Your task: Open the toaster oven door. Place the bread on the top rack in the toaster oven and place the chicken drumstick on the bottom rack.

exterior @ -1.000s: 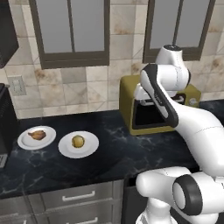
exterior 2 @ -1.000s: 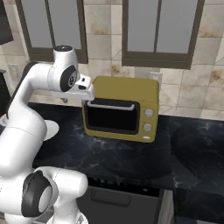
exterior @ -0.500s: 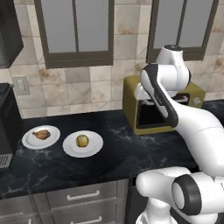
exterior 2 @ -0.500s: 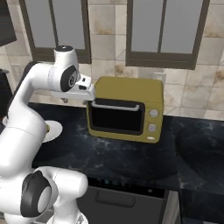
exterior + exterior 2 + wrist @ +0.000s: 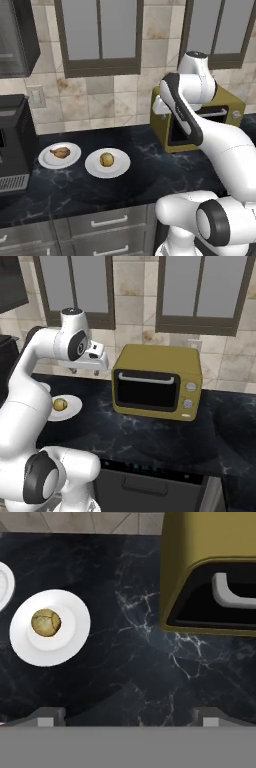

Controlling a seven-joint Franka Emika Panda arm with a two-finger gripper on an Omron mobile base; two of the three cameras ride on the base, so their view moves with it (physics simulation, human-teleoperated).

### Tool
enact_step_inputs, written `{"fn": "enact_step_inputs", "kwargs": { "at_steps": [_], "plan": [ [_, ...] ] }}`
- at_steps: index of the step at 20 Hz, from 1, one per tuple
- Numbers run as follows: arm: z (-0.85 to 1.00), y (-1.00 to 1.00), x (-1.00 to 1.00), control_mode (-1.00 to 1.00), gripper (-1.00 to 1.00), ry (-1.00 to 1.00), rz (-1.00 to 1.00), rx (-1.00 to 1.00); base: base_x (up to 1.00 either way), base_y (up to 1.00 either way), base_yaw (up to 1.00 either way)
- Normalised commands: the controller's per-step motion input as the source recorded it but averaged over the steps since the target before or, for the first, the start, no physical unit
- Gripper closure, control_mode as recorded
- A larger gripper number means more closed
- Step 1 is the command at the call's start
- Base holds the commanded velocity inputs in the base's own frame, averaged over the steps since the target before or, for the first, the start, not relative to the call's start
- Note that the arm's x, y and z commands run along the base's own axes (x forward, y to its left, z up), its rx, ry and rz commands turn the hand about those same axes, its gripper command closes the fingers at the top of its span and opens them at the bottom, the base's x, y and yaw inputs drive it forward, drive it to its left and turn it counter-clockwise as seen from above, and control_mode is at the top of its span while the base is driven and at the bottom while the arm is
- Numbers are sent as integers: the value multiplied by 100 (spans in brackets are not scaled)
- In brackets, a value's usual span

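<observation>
My two-finger tool (image 5: 85,372) hangs above the black marbled tabletop (image 5: 140,170), just left of the boxy olive-yellow toaster oven (image 5: 158,381), its jaws spread wide with nothing between them; in the hand view the dark fingertips (image 5: 46,716) stand far apart over bare stone. Against the pictures from a second ago the whole scene has slid sideways in both base views: the oven sits further right in the right base view and the plates further right in the left one, so my base has driven, not the things. My arm keeps much the same pose beside the oven.

The dark glass door with its silver bar handle (image 5: 147,389) is shut. The small round yellowish-tan bread roll (image 5: 106,159) lies on a white round plate (image 5: 95,167), well left of the oven. The brown-orange chicken drumstick (image 5: 61,152) lies on a second white plate (image 5: 47,160) just beside it, near the black coffee machine (image 5: 15,145).
</observation>
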Motion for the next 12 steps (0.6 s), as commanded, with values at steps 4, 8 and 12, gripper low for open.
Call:
{"fn": "enact_step_inputs", "kwargs": {
  "at_steps": [4,8,12],
  "plan": [
    [0,0,0,100,-100,0,0,0,22,23,-1],
    [0,0,0,100,-100,0,0,0,20,30,-1],
    [0,0,0,100,-100,0,0,0,34,44,-2]
  ]
}}
